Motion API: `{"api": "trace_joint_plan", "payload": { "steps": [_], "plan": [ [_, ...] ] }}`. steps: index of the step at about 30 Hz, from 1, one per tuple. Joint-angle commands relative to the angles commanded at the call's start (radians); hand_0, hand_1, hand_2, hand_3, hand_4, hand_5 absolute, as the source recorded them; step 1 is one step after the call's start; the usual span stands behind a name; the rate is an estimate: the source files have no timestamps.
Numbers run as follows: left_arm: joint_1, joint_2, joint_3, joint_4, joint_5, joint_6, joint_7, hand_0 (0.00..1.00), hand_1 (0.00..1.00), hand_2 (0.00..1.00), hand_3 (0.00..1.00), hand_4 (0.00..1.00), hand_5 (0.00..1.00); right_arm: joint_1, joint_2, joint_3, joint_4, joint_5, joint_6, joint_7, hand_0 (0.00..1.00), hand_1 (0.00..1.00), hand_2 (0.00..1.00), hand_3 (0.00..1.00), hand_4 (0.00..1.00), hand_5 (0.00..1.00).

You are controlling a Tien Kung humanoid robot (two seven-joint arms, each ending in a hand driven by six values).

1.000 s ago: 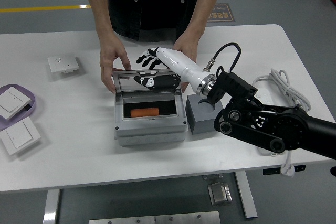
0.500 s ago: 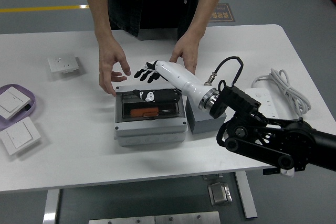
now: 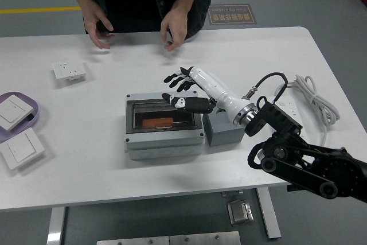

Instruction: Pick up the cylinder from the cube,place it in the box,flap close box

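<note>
So the orange cylinder (image 3: 157, 123) is lying inside the grey box (image 3: 164, 136), visible through the clear flap that's down over it, and the grey cube (image 3: 224, 131) sits touching the box's right side with nothing on top. The robot's right hand (image 3: 184, 85) hovers just past the box's far right corner, fingers spread and holding nothing. The person's hands (image 3: 174, 28) are well beyond the box, off the table.
</note>
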Motion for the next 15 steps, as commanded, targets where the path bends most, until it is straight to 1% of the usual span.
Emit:
{"api": "trace_joint_plan", "payload": {
  "steps": [2,5,10,13,15],
  "plan": [
    [0.006,0.001,-0.006,0.006,0.002,-0.004,0.004,0.633,0.615,0.523,0.632,0.717,0.329,-0.052,-0.023,0.073,0.036,0.039,-0.023,0.032,0.557,0.548,0.615,0.659,0.676,0.434],
    [0.015,0.004,0.004,0.010,-0.014,-0.002,0.002,0.633,0.615,0.523,0.632,0.717,0.329,-0.124,-0.044,0.180,0.047,0.098,-0.051,0.083,0.557,0.548,0.615,0.659,0.676,0.434],
    [0.024,0.011,0.026,0.013,-0.046,0.005,-0.007,0.633,0.616,0.526,0.633,0.717,0.330,-0.242,-0.056,0.354,0.013,0.210,-0.071,0.154,0.547,0.543,0.605,0.649,0.669,0.425],
    [0.026,0.017,0.041,0.013,-0.065,0.009,-0.014,0.633,0.616,0.526,0.633,0.717,0.330,-0.303,-0.049,0.447,-0.015,0.279,-0.070,0.192,0.547,0.543,0.605,0.649,0.669,0.425],
    [0.027,0.020,0.046,0.013,-0.070,0.011,-0.016,0.635,0.617,0.526,0.632,0.716,0.331,-0.326,-0.041,0.496,-0.034,0.317,-0.068,0.211,0.553,0.540,0.603,0.645,0.671,0.424]
  ]
}}
